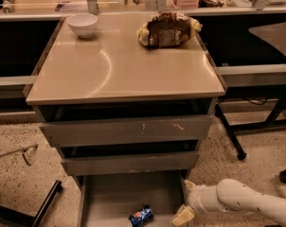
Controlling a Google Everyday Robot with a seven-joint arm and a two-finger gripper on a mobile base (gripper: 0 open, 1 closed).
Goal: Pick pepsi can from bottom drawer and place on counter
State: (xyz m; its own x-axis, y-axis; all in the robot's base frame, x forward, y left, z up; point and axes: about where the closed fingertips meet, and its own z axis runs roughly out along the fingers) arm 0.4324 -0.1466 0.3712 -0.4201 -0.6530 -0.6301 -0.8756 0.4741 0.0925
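While the can (pixel 141 215) lies in the open drawer (pixel 129 193), nothing is picked.
Gripper (pixel 183 216) hangs near it, not holding it; it is open. Lift and counter (pixel 119 74) placing remain.

So the pepsi can (pixel 141 215) lay in the bottom drawer (pixel 129 193), near its front, my hand (pixel 183 215) just right of it. Up on the bench (pixel 124 70), bowl (pixel 83 24) sat back-left, snack bag (pixel 167 30) back-right.
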